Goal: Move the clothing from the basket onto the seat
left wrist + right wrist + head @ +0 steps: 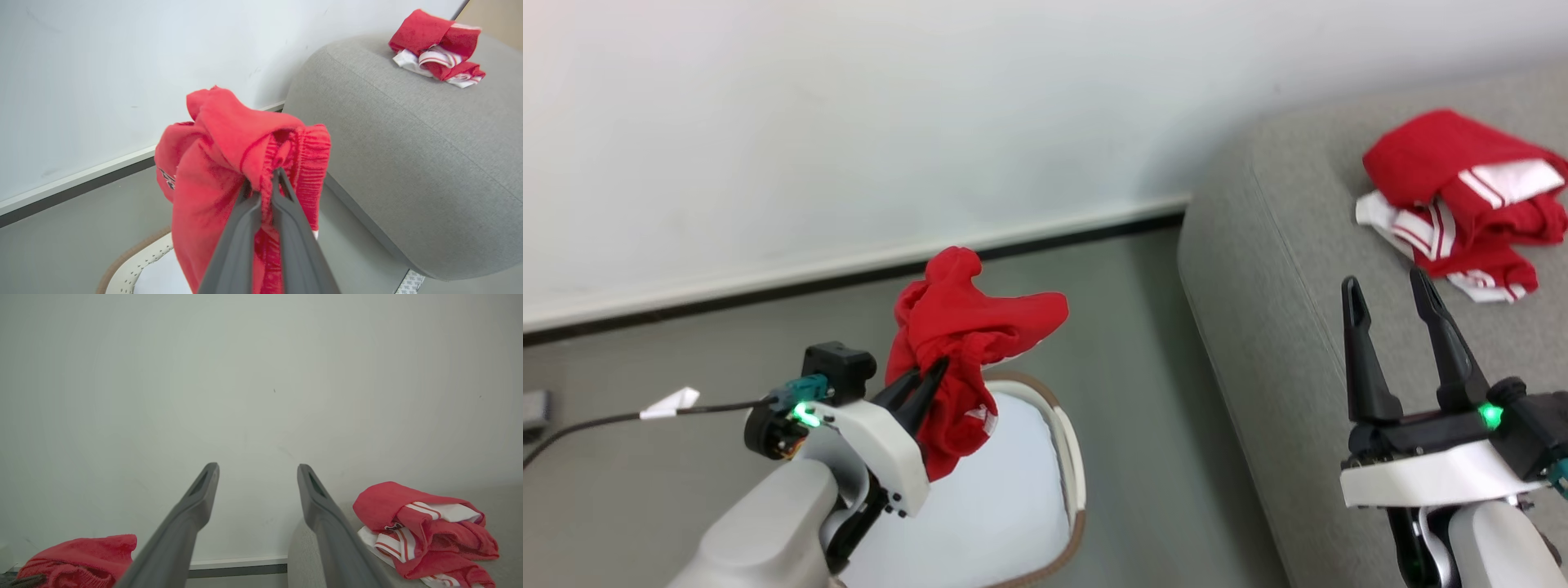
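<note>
Clenched tight on a bunched red garment (229, 163), my left pincer (263, 181) holds it up at the centre of the left wrist frame, above the white basket (1068, 457) with its brown rim at lower centre of the head frame. My right pincer (1386, 279) stands released and empty at lower right, fingers (1364, 359) spread over the grey seat (1274, 327). More red-and-white clothing (1462, 192) lies heaped on that seat at upper right, just beyond them.

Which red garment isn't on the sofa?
The garment pinched in the left claw, hanging over the basket; the red-and-white striped bundle lies on the sofa.
</note>
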Controlling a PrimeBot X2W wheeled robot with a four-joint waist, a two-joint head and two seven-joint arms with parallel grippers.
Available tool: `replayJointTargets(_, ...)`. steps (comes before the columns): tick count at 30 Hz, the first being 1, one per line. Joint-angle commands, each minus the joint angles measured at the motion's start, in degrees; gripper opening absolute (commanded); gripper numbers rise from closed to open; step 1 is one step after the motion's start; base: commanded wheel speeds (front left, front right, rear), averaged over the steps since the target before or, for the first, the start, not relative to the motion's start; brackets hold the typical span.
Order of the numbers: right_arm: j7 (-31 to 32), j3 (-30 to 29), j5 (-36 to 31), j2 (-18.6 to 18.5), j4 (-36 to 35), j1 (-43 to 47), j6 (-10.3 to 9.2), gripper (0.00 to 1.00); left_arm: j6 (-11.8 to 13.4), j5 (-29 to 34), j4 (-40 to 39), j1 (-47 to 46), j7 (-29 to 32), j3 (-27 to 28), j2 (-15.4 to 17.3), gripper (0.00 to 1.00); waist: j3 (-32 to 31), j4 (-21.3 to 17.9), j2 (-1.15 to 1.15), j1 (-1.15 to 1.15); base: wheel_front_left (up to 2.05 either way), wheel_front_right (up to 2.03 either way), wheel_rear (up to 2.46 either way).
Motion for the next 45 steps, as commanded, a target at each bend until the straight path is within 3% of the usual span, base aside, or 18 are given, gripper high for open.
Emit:
replayJointTargets(1, 0.0, -0.1, 0.3, -0.7, 0.5, 1.5, -0.13, 1.00, 0.1, 1.0, -1.2, 1.6, 0.0, 1.4, -0.1, 0.00, -5.0, 3.5, 0.00, 0.02, 0.00, 0.00, 0.00)
replayJointTargets(18, 0.0, 2.9, 3.0, -2.1, 3.0, 7.4, -0.13, 1.00, 1.5, 5.2, -16.9, 8.0, 0.0, 13.1, -0.1, 0.00, -12.0, 8.0, 0.00, 0.02, 0.00, 0.00, 0.00)
replayJointTargets(24, 0.0, 4.8, 3.7, -2.3, 3.7, 8.1, -0.13, 1.00, 3.7, 4.5, -24.1, 10.0, 0.6, 14.2, 0.7, 0.00, -12.7, 8.8, 0.00, 0.02, 0.00, 0.00, 0.00)
replayJointTargets(33, 0.0, 7.9, 4.3, -2.8, 4.2, 7.1, -0.13, 1.00, 4.9, 3.9, -28.7, 11.4, 2.3, 13.7, 1.5, 0.00, -12.8, 9.4, 0.00, 0.02, 0.00, 0.00, 0.00)
replayJointTargets(45, 0.0, 23.7, 6.7, -2.1, 7.1, 1.9, -0.13, 1.00, 4.5, 4.1, -31.0, 12.2, 3.4, 11.4, 0.4, 0.00, -13.0, 11.1, 0.00, 0.02, 0.00, 0.00, 0.00)
